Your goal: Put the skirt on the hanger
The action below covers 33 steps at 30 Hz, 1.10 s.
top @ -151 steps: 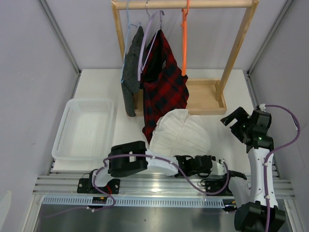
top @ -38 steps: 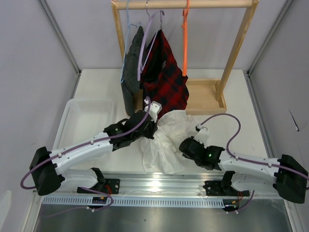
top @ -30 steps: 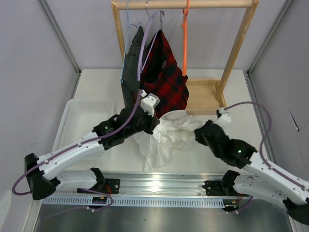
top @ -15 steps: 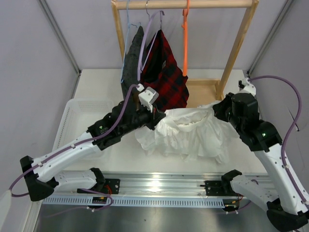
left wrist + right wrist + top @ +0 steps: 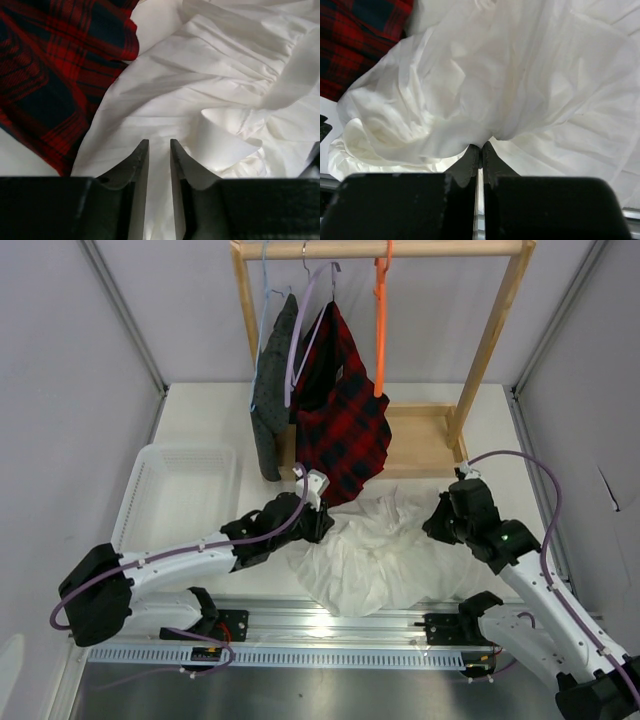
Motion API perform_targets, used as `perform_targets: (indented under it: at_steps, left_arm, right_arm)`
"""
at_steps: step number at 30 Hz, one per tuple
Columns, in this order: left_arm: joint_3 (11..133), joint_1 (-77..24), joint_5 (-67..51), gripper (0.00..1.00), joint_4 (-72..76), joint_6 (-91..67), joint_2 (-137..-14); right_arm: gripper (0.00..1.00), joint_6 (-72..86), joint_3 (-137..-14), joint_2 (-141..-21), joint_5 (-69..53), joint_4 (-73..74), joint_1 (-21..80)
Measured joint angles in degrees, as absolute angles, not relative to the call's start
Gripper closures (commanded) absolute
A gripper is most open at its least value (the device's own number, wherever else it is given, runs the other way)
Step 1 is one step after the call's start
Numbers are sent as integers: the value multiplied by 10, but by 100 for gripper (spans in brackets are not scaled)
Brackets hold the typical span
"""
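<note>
The white skirt [image 5: 370,555] lies crumpled on the table between my two arms, below the rack. The orange hanger [image 5: 380,320] hangs bare from the wooden rail, well behind the skirt. My left gripper [image 5: 322,523] sits low at the skirt's left edge. In the left wrist view that gripper [image 5: 159,147] stands open, with skirt [image 5: 200,75] fabric lying under and beyond the gap. My right gripper [image 5: 437,523] is at the skirt's right edge. In the right wrist view it [image 5: 481,146] is shut on a pinch of the skirt [image 5: 495,75], which drapes from its tips.
A red-and-black plaid garment [image 5: 340,420] on a lavender hanger and a dark grey garment [image 5: 270,400] on a light-blue hanger hang from the wooden rack [image 5: 490,340]. The plaid hem reaches down next to the skirt [image 5: 45,75]. A white basket [image 5: 175,505] stands at the left.
Both arms have come down and the skirt, held stretched in the air half a second ago, has sunk onto the table. The left gripper has opened and let go of its edge.
</note>
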<state>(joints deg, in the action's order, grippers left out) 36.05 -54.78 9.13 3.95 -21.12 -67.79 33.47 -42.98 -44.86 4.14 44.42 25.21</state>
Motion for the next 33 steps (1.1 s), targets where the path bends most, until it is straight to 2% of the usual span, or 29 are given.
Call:
perform_targets:
  at_steps: [3, 12, 18, 20, 23, 27, 29, 33]
  left_arm:
    - [347, -547, 96, 48, 52, -215, -675]
    - [376, -547, 49, 46, 34, -209, -592]
    - [453, -558, 5, 44, 1, -204, -563]
    - [478, -565, -1, 42, -10, -200, -559]
    - [524, -570, 0, 39, -29, -193, -559]
    - [629, -572, 28, 35, -59, -178, -590]
    - [694, -572, 48, 30, -63, -168, -622]
    - [828, -571, 122, 28, -66, -147, -708]
  right_arm:
    - [100, 344, -425, -451, 55, 443, 266]
    - [99, 355, -441, -508, 89, 438, 282]
    - [83, 353, -474, -527, 102, 439, 278]
    - [72, 351, -482, -538, 103, 438, 271]
    - [64, 348, -483, -551, 100, 435, 256]
    - [59, 343, -483, -572, 89, 427, 239]
    - [55, 343, -483, -585, 85, 422, 236]
    - [52, 342, -483, -599, 74, 412, 236]
